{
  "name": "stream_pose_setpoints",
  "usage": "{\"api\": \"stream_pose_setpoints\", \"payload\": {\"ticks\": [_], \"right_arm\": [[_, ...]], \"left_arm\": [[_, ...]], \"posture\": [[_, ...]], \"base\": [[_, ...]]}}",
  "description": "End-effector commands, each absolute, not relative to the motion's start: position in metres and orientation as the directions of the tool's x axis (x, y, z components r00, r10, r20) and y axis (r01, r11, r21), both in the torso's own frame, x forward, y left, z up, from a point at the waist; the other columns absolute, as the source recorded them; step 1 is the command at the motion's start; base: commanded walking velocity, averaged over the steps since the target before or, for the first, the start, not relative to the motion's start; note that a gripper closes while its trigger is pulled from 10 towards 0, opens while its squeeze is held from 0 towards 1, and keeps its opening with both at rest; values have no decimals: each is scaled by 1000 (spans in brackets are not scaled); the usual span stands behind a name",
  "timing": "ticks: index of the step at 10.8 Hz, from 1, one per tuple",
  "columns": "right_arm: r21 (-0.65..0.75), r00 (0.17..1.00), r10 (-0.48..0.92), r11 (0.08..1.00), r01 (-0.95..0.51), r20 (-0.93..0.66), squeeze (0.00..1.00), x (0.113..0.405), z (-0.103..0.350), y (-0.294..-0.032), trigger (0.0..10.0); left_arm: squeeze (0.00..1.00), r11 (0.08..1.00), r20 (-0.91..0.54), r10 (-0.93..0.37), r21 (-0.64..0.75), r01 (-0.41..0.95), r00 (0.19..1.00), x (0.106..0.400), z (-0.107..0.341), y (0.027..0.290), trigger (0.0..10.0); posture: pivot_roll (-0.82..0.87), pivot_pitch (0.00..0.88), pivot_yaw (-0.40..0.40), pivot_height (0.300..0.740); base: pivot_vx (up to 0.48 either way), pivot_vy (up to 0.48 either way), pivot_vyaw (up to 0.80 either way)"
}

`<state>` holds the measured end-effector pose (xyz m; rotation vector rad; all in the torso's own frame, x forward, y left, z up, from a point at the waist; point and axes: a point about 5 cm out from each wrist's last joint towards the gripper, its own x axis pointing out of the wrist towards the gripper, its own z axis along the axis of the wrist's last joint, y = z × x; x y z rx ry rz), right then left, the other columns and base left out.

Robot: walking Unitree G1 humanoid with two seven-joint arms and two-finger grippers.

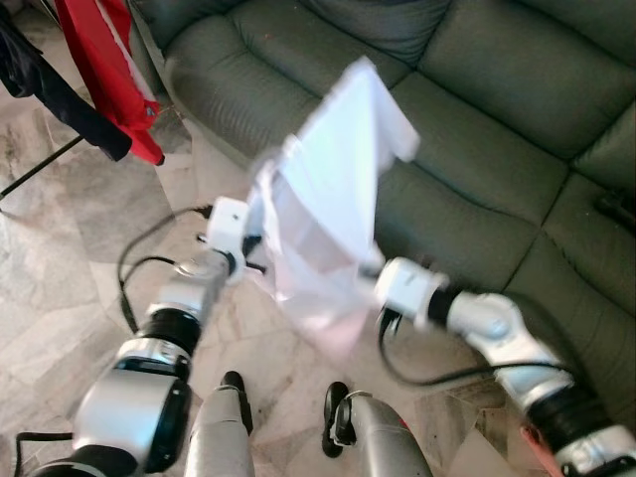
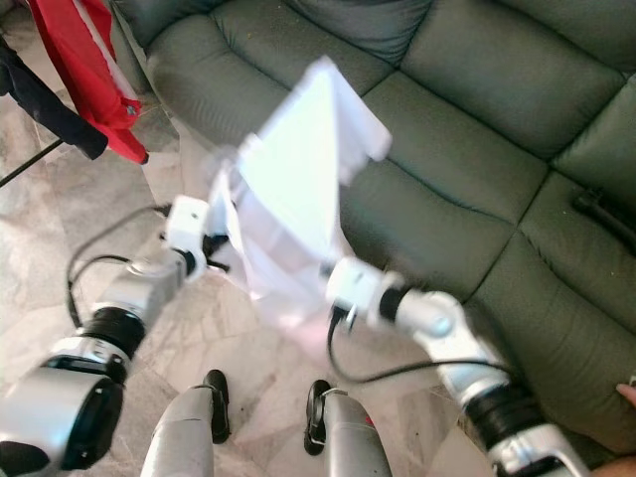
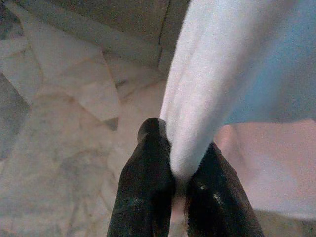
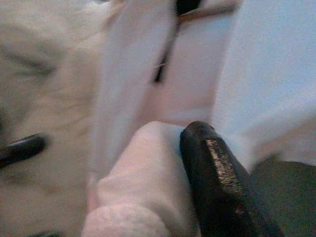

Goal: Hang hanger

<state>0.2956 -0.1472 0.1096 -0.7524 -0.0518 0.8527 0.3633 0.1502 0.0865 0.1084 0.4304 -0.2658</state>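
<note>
White cloth: pale shirt (image 1: 333, 189) held up between both arms in front of the grey-green sofa (image 1: 477, 129), blurred, top corner flipped up toward the cushions.
Head views, left arm: left gripper (image 1: 260, 248) at the shirt's left edge, wrist cable looping below.
Head views, right arm: right gripper (image 1: 376, 270) tucked under the shirt's lower right fold; fingers hidden by fabric there.
Head views, surroundings: marble floor (image 1: 70, 248); red garment (image 1: 114, 60) and a dark one (image 1: 55, 94) hanging on a rack at the robot's far left; robot's own legs at the bottom.
Left wrist view: two black fingers (image 3: 145, 192) closed on a bunched fold of white cloth, cloth rising straight out from between them; floor tiles beyond.
Right wrist view: one black finger (image 4: 219, 182) pressed against a rolled wad of cloth, looks clamped on it; a thin brownish bar (image 4: 205, 12) near the cloth, possibly a hanger part, too blurred to say.
Task thing: no clear hanger seen; the shirt is what's in hand, well apart from the rack.
Risk, slip: each grip is on a soft fold only, so a swing toward the rack could pull cloth free.
Risk, hidden hanger: if the hanger is inside the shirt, its hook can't be seen and may miss the rail.
Risk, snag: loose hem could drag or catch the left wrist cable.
</note>
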Motion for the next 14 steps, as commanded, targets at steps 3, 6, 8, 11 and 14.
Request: {"api": "stream_pose_setpoints", "payload": {"ticks": [3, 6, 8, 11, 14], "right_arm": [[-598, 884, 449, 676, -431, -129, 1000, 310, 103, -187, 10000], [-380, 817, 577, 750, -541, -23, 1000, 307, 116, -181, 10000], [-355, 536, 804, 438, -826, -257, 1000, 285, 115, -176, 10000], [-382, 373, 852, 226, -896, -369, 1000, 284, 157, -201, 10000], [-386, 316, 812, 123, -914, -490, 1000, 289, 180, -217, 10000]], "left_arm": [[0, 981, -343, -175, 16, 192, 923, 369, 105, 168, 0], [0, 983, -364, -159, 33, 183, 918, 363, 97, 179, 0], [0, 941, -314, -255, 135, 309, 915, 364, 110, 177, 0], [0, 696, -403, -462, 388, 605, 790, 346, 110, 186, 0], [0, 396, -633, -499, 441, 805, 592, 320, 86, 207, 0]], "posture": [[24, 274, -57, 740], [21, 272, -59, 740], [16, 272, -61, 740], [3, 272, -57, 740], [3, 271, -59, 740]], "base": [[0, 0, 0], [0, 0, 0], [0, 0, 0], [0, 0, 0], [0, 0, 0]]}}
